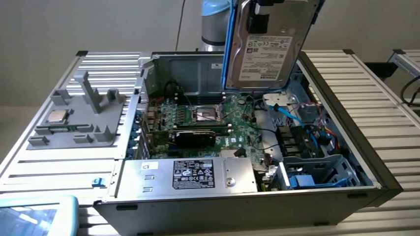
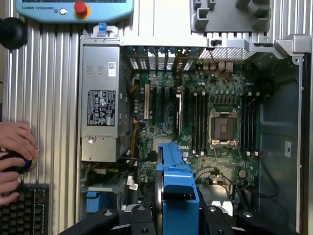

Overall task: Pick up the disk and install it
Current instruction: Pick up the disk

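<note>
The disk (image 1: 266,49) hangs upright in the air above the back of the open computer case (image 1: 341,83). It is grey metal with a white label and a bright blue frame along its edges. My gripper (image 1: 262,12) is shut on its upper end, below the light blue arm. In the wrist view the disk's blue frame (image 2: 177,191) runs edge-on between the black fingers (image 2: 215,215) of my gripper (image 2: 178,218), over the motherboard (image 2: 195,122).
The case holds a silver power supply (image 1: 190,174) with a black label, an empty processor socket (image 1: 206,114) and a blue drive bay (image 1: 315,172). A grey fixture (image 1: 78,113) holds a processor chip (image 1: 56,117). A person's hand (image 2: 14,147) rests by a keyboard (image 2: 24,210). A teach pendant (image 2: 73,7) lies nearby.
</note>
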Motion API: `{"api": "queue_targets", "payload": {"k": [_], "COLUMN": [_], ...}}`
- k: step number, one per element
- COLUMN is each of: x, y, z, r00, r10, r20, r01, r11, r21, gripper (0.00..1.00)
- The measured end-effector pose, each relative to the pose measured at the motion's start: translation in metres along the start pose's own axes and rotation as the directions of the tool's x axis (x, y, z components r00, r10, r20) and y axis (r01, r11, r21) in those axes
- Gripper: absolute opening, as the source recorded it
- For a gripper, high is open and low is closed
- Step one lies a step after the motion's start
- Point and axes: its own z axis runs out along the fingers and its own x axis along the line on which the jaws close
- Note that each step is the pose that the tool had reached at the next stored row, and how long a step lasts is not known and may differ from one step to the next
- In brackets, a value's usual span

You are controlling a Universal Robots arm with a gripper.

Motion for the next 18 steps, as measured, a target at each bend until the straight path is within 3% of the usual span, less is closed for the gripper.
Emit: {"api": "queue_targets", "payload": {"k": [11, 18], "x": [0.022, 0.035], "y": [-0.0119, -0.0288], "z": [-0.0009, -0.0011], "r00": [1.0, 1.0], "r10": [0.0, 0.0], "r20": [-0.0035, -0.0036], "r01": [0.0, 0.0], "r11": [1.0, 1.0], "r21": [0.0046, 0.0047], "gripper": [0.37, 0.37]}}
